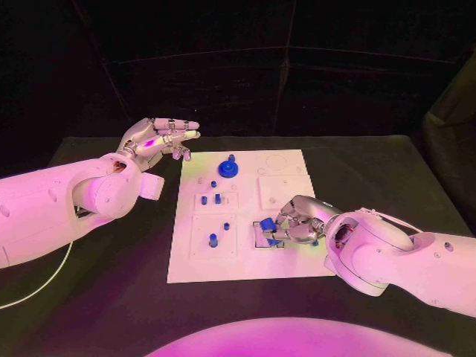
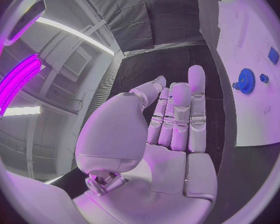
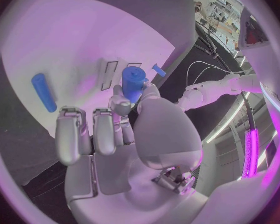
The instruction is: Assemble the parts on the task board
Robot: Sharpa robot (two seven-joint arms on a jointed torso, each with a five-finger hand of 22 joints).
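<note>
The white task board lies in the middle of the black table. My right hand is raised over the board's near right part and pinches a blue cylindrical part between thumb and a finger. A blue peg lies on the board beside it. A blue gear with a peg in it stands at the far end, also seen as the gear. Small blue parts and a blue peg stand in the left column. My left hand hangs raised off the board's far left corner, fingers stretched out, holding nothing.
A thin white cable runs over the table at the near left. Dark curtains close off the back. Bare black table lies on both sides of the board.
</note>
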